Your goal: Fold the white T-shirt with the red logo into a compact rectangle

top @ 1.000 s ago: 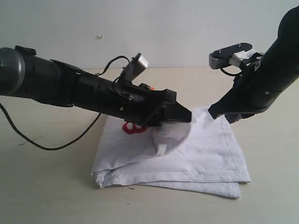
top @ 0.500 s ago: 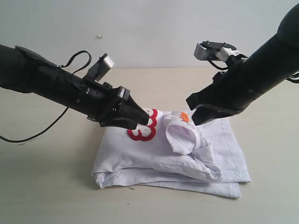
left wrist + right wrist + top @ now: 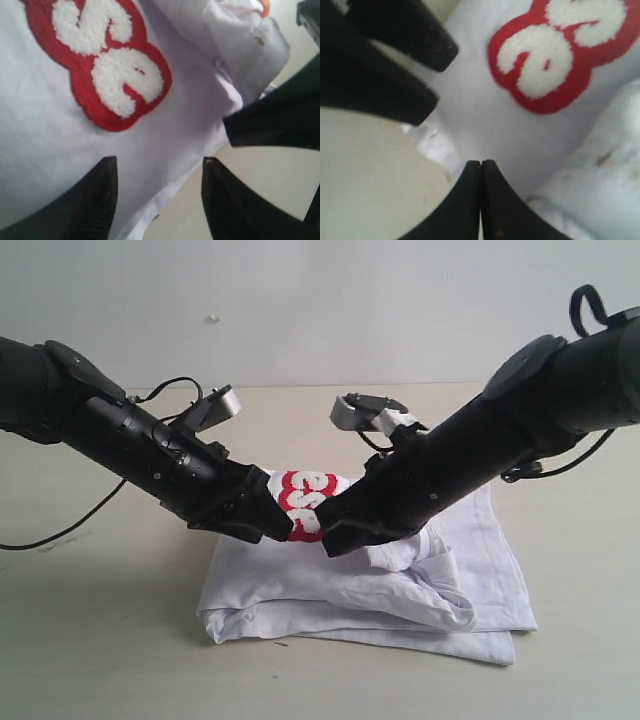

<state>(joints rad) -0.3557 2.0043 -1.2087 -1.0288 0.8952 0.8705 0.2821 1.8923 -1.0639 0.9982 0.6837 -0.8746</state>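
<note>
The white T-shirt (image 3: 300,585) lies folded on the table, with a crumpled collar bunch (image 3: 415,550) on top. Part of the red logo (image 3: 305,502) shows at its far edge, between both grippers. My left gripper (image 3: 282,530) hovers low at the logo's left. In the left wrist view it (image 3: 159,162) is open, straddling the shirt's edge (image 3: 45,130) below the logo (image 3: 107,65). My right gripper (image 3: 330,535) sits just right of the logo. Its fingers (image 3: 481,162) are shut together with nothing between them, over white cloth (image 3: 470,120) near the logo (image 3: 555,55).
The shirt rests on a pale beige table (image 3: 100,640) before a white wall. A black cable (image 3: 60,535) trails from the left arm across the table. The left gripper's fingers (image 3: 427,47) stand close to the right gripper's tip.
The left gripper let the lifted cloth drop, uncovering the logo, and drew back left. The right arm swung down and left until both gripper tips nearly meet at the logo.
</note>
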